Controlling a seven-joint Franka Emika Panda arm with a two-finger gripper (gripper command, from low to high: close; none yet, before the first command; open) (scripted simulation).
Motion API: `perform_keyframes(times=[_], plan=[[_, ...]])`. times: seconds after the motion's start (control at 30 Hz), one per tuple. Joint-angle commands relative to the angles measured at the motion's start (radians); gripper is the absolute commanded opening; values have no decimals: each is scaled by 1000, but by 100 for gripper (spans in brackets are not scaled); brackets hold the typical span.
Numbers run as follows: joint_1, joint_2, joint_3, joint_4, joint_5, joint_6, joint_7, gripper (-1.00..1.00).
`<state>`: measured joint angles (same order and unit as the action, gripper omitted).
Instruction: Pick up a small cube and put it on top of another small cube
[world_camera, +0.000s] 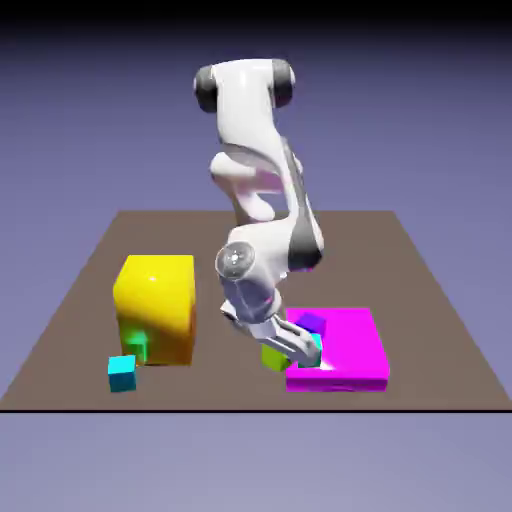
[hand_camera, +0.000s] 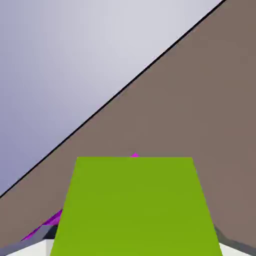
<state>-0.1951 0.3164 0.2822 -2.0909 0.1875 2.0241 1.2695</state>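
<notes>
The small cube (world_camera: 272, 356), olive yellow-green, is low by the table next to the left edge of a flat magenta slab (world_camera: 345, 355). My gripper (world_camera: 288, 347) reaches down at a slant and is shut on it. In the hand view the small cube (hand_camera: 135, 205) fills the lower middle between the fingers and hides most of them; only grey slivers show at the bottom corners. Whether the cube is off the table I cannot tell.
A big yellow block (world_camera: 155, 305) stands at the exterior view's left, with a green reflection on its front and a small cyan cube (world_camera: 122, 372) before it. A small purple cube (world_camera: 312, 322) rests on the magenta slab. The table's front edge (world_camera: 250, 409) is close.
</notes>
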Motion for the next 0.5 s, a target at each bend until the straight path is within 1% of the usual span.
perform_keyframes(times=[0.0,0.17,0.2,0.33,0.37,0.4,0.43,0.47], plan=[[9,-26,12,-11,-10,-44,-28,-100],[45,-143,62,-55,-38,-246,-166,-100],[45,-143,62,-55,-38,-246,-166,-100],[60,-93,65,-178,-38,-72,-169,-100],[61,-92,66,-180,-38,-70,-169,-100],[61,-92,66,-180,-38,-70,-169,100],[61,-92,66,-180,-38,-70,-169,100],[57,-105,65,-149,-38,-113,-168,100]])
